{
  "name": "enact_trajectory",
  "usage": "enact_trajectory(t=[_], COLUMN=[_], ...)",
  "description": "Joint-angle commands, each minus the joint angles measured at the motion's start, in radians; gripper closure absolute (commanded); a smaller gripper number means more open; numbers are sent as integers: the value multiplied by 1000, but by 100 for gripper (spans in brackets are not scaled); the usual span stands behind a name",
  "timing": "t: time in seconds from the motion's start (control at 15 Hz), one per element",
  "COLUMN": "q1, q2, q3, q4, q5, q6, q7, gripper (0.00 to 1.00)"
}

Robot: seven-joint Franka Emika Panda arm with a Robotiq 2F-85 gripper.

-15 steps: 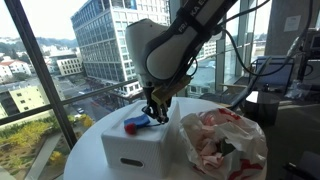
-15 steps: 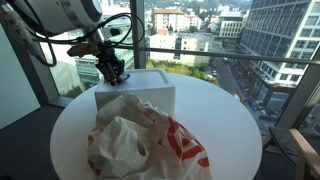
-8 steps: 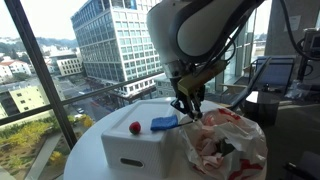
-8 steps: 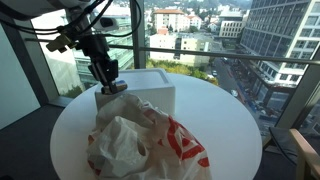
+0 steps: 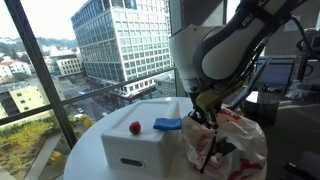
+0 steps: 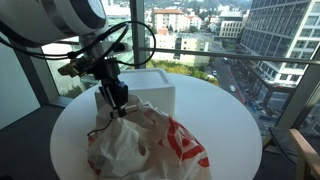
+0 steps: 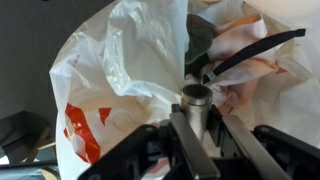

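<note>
As seen in the wrist view, the pincer (image 7: 197, 135) is pinching a slim rod (image 7: 197, 97) with a grey metal end. The rod lies straight along the middle line between the two dark fingers and points away from them into the bag. What kind of tool it is cannot be told.

In an exterior view the pincer (image 5: 203, 118) hangs over the left edge of a crumpled white plastic bag (image 5: 235, 140) with red print. A strap on the rod's end shows there as a thin dark line (image 5: 207, 150) dropping from the fingertips into the bag's folds. In the wrist view the bag (image 7: 130, 60) fills the field beyond the rod's end, and the black strap hangs from that end over its folds to the right.

A white box (image 5: 135, 150) stands just left of the bag on a round white table (image 5: 85, 150). A small red ball (image 5: 134, 128) and a blue object (image 5: 167, 125) rest on its top, apart from the pincer.

In an exterior view the pincer (image 6: 117, 103) sits at the bag's (image 6: 150, 140) far left edge, close against the box (image 6: 150, 90).
</note>
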Motion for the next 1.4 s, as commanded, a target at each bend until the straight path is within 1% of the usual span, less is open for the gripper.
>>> enact_trajectory(t=[0.0, 0.07, 0.13, 0.2, 0.33, 0.4, 0.53, 0.6, 0.73, 0.87, 1.0, 1.13, 1.27, 1.33], q1=[-44, -50, -53, -55, -51, -50, -43, -40, -34, -27, -16, -3, 9, 14], q2=[24, 26, 23, 17, -17, -33, -67, -77, -64, -15, 27, 65, 80, 83], q3=[-7, -13, -16, -17, -11, -6, 12, 25, 52, 72, 78, 82, 88, 88], q4=[-35, -35, -33, -32, -29, -26, -9, 4, 46, 87, 95, 94, 80, 79], q5=[-140, -166, -173, -167, -138, -129, -140, -150, -130, -115, -65, 7, 80, 97], q6=[173, 201, 206, 212, 192, 187, 188, 203, 227, 266, 361, 431, 478, 481], q7=[131, 169, 186, 191, 176, 174, 186, 189, 163, 134, 54, -73, -215, -284], gripper=[87, 46, 45, 39, 25, 16, 1, 0, 0, 0, 0, 0, 0, 0])
